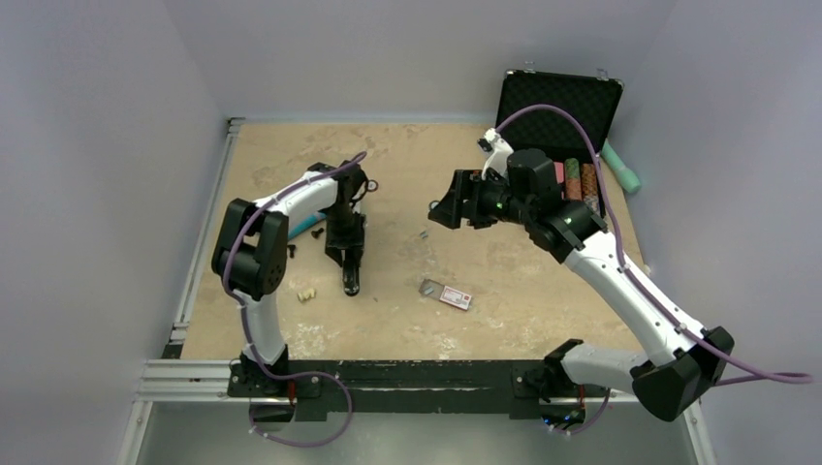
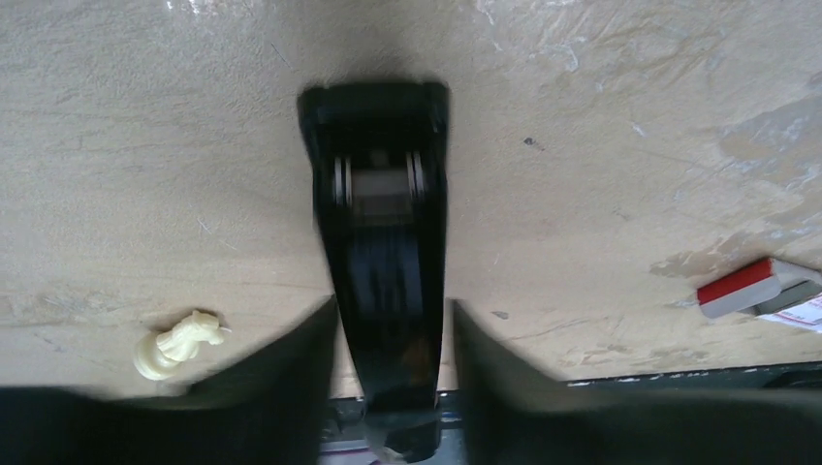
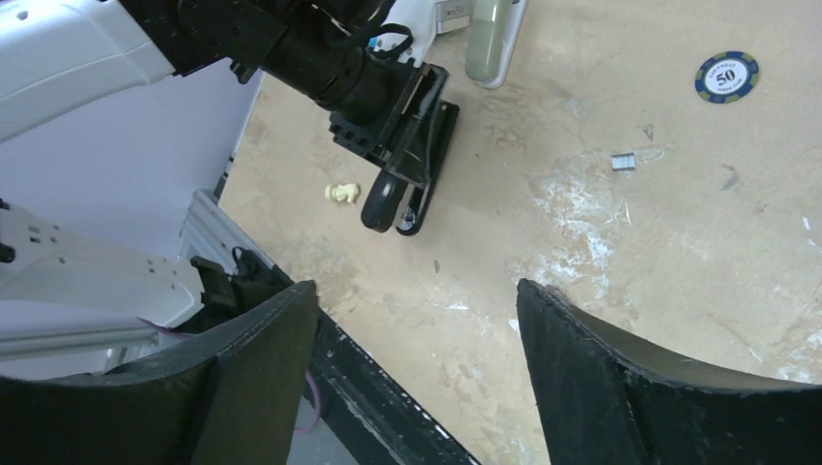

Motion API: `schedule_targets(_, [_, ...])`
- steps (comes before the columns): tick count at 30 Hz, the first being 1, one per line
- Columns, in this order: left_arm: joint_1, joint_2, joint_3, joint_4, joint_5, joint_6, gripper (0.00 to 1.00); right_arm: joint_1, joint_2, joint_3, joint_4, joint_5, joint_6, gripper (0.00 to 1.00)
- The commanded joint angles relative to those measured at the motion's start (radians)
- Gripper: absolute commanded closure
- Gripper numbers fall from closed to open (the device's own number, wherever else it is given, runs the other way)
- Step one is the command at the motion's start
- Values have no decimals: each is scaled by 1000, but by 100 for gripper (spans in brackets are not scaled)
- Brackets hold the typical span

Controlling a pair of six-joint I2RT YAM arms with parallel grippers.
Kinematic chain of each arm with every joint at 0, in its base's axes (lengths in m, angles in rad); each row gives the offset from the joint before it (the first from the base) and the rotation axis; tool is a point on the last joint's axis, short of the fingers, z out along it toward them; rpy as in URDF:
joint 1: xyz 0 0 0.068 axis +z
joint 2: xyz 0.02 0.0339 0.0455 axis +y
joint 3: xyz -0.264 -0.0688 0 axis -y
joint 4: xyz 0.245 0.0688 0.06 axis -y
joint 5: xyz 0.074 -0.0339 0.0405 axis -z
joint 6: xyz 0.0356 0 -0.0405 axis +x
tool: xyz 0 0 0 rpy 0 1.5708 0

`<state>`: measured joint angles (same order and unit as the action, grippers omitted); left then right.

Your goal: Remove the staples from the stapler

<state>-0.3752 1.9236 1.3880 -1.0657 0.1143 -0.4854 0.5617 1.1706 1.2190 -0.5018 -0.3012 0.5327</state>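
From above, the left fingers (image 1: 341, 250) clamp the stapler (image 1: 350, 281) at the left of the counter (image 1: 485, 300); the right fingers (image 1: 438, 211) hover well apart. Left wrist: stapler pinched between narrowed fingers, its top possibly open, though blurred. Right wrist: fingers spread wide, holding nothing; a staple strip (image 3: 622, 162) lies beyond.

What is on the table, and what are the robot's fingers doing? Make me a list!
stapler: black, between the left fingers
left fingers: closed on the stapler
right fingers: open, holding nothing, above the table
loose staples: small strip lying on the table
toy horse: yellow, beside the stapler
chip: blue, marked 50
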Motion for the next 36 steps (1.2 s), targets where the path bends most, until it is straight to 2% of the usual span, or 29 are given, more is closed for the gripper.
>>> schedule_targets(1, [8, -27, 47, -18, -22, 14, 39, -2, 14, 54, 21, 15, -28, 16])
schedule_targets(2, [8, -47, 46, -16, -28, 12, 25, 0, 18, 59, 21, 18, -30, 14])
schedule_targets(3, [9, -61, 47, -14, -30, 11, 19, -2, 23, 62, 20, 20, -32, 12])
schedule_targets(4, [9, -75, 50, -17, -36, 12, 13, -2, 26, 65, 21, 23, -35, 10])
schedule_targets(6, [9, -97, 63, -32, -55, 13, 8, -1, 33, 67, 19, 28, -39, 9])
schedule_targets(10, [8, -143, 91, -60, -82, 28, 7, -2, 30, 69, 17, 38, -43, 8])
schedule_targets(18, [7, -304, 85, -53, -39, 43, 6, -2, -62, 21, -5, 88, -6, 9])
schedule_targets(25, [-1, -481, -29, -41, 43, -13, 6, -2, -200, -124, 28, 39, 102, 8])
schedule_targets(32, [-9, -686, -145, -139, 57, -22, 6, -1, -301, -204, 1, 6, 197, 11])
schedule_targets(36, [-11, -826, -212, -192, 41, -2, 6, 0, -355, -264, 32, 17, 182, 10])
